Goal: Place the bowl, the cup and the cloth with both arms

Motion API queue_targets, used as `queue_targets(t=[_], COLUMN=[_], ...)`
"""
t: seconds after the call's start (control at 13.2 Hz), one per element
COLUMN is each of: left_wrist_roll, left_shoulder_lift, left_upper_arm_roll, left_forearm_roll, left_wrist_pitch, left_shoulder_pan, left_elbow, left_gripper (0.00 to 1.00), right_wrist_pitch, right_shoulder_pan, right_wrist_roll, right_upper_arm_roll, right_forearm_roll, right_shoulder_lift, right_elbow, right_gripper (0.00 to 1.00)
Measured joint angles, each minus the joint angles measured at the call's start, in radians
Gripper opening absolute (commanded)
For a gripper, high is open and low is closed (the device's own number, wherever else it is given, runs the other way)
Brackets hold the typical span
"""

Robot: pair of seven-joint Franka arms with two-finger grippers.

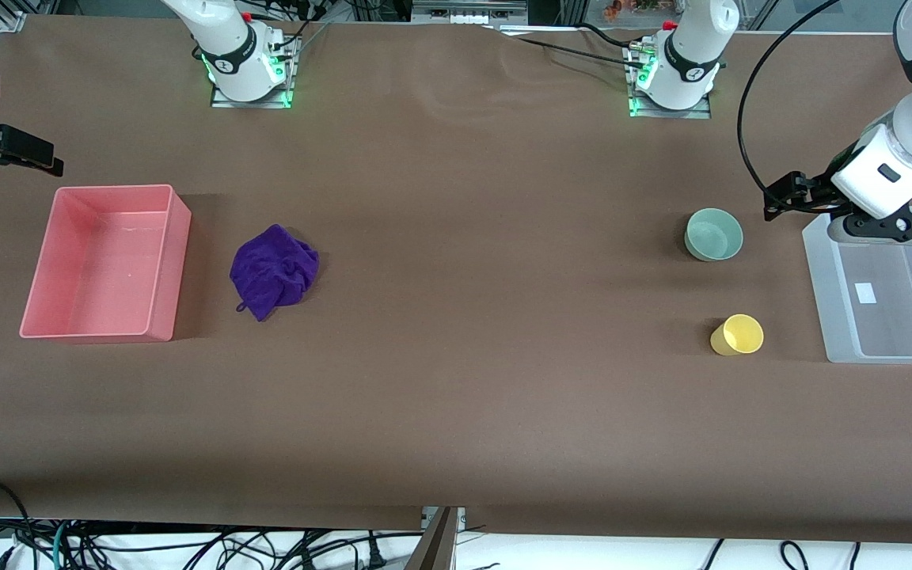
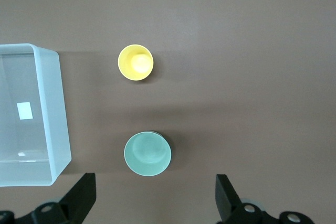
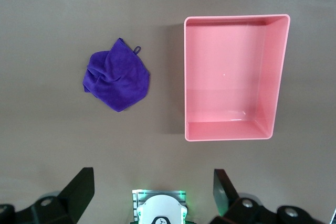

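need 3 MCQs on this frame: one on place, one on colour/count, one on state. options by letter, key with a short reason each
1. Where is the cup relative to the bowl?
A. Nearer the front camera
B. Inside it
C. Beside the pink bin

2. What colour is the cloth?
A. Yellow
B. Purple
C. Sage green

3. What state is the left gripper in?
A. Shut on the bowl
B. Shut on the cup
C. Open, holding nothing

Answers:
1. A: the cup sits lower in the front view than the bowl, apart from it, both toward the left arm's end beside the clear bin.
2. B: the crumpled cloth beside the pink bin is deep purple.
3. C: the left wrist view shows its fingers spread with only table between them. The right gripper is likewise open, up over the right arm's end of the table.
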State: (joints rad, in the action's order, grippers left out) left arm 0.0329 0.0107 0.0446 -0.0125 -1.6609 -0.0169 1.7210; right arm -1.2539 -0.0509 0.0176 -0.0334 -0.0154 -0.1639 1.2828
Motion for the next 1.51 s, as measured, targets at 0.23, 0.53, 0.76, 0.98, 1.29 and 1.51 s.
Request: queue_targets(t=[0.23, 0.53, 0.76, 0.98, 1.29, 1.51], left_wrist_roll=[0.000, 0.000, -0.001, -0.062, -0.218, -0.297], left_shoulder_lift=[0.000, 0.001, 0.011, 0.026, 0.047, 0.061], left_upper_arm_roll=[0.000, 0.000, 0.000, -0.004, -0.010, -0.011], left_forearm_roll=[0.004, 0.004, 0.004, 0.004, 0.003, -0.032], left_wrist_pitch=[0.000, 0.000, 0.045, 0.097, 0.099, -0.060], left_shoulder_pan=[-0.001, -0.001, -0.001, 0.006, 0.042, 0.046], left_elbow=[-0.002, -0.002, -0.002, 0.000, 0.023, 0.128], left_gripper=[1.00, 1.00, 1.00, 1.00, 1.00, 1.00], right_wrist_pitch=[0.000, 0.000, -0.002, -0.020, -0.040, -0.094], right_shoulder_pan=[0.000, 0.000, 0.000, 0.000, 0.003, 0.014], right_wrist_roll=[0.000, 0.000, 0.000, 0.000, 0.000, 0.000], right_upper_arm_roll=[0.001, 0.002, 0.002, 0.002, -0.002, -0.005], right_forearm_roll=[0.000, 0.000, 0.000, 0.000, 0.000, 0.000], right_shoulder_lift=[0.000, 0.000, 0.000, 0.000, -0.028, -0.106], right_elbow=[0.000, 0.000, 0.000, 0.000, 0.003, 0.030], right_gripper=[1.00, 1.00, 1.00, 1.00, 1.00, 1.00])
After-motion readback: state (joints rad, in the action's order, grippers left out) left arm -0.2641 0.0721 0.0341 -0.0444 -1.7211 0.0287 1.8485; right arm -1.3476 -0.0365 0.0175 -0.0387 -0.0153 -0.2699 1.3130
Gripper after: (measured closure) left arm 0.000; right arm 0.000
